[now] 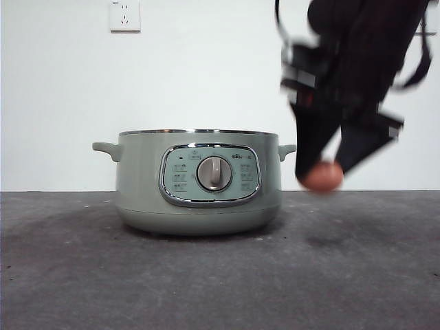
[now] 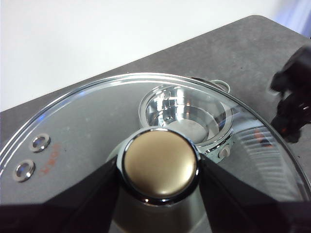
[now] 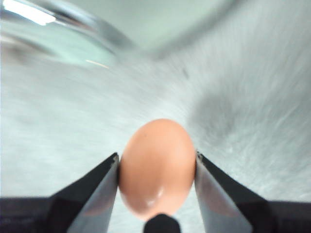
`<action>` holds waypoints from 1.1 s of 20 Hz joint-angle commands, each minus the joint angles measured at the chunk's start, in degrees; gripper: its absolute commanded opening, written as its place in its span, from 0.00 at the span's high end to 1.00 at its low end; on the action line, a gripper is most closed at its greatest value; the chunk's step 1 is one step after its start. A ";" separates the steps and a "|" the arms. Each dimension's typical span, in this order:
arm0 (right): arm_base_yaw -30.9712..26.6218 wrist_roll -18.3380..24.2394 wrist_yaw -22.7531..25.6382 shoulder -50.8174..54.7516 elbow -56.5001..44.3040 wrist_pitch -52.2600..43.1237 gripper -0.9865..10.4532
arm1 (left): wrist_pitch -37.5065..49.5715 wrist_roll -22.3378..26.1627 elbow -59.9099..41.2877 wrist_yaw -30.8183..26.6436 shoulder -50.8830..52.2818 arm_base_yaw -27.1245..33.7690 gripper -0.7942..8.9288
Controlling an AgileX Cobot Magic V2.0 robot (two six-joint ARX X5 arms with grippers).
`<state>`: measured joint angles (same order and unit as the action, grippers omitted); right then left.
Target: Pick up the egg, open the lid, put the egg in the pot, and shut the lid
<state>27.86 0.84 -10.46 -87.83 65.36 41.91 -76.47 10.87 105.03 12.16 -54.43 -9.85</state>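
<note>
Front view, nearest first: bare grey bench, then the pot standing on it at centre, control panel and dial facing the camera. At about 3 o'clock from the pot, just beside its side handle, the right gripper hangs from above with the egg pinched between its fingers, clear of the bench and roughly level with the pot's upper wall. Right wrist view confirms it: both fingers pressed on opposite sides of the egg, picture blurred. Left wrist view: left gripper closed on the knob of the lid, the glass raised off the pot, whose open bowl shows through it below. No lid visible on the pot in the front view; rim looks bare. Status, judged: egg picked up, lid opened. Remaining: carry the egg over the rim toward 9 o'clock, lower and release it inside, then set the lid back. White wall and a socket behind.
</note>
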 commanded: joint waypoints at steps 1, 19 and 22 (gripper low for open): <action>1.36 -0.20 -0.04 5.11 0.98 -0.50 0.92 | 1.03 -0.33 0.37 0.26 0.09 0.17 0.93; 4.44 3.93 0.42 -31.54 53.81 5.51 0.92 | 1.03 -0.37 0.37 3.04 -0.44 0.15 0.93; 5.14 4.85 1.36 -38.01 57.68 5.99 0.92 | 1.01 -0.39 0.37 3.04 -0.44 0.15 0.93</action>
<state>32.58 4.82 -9.10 -124.97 122.74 47.94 -76.47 10.85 105.03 14.57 -55.51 -9.85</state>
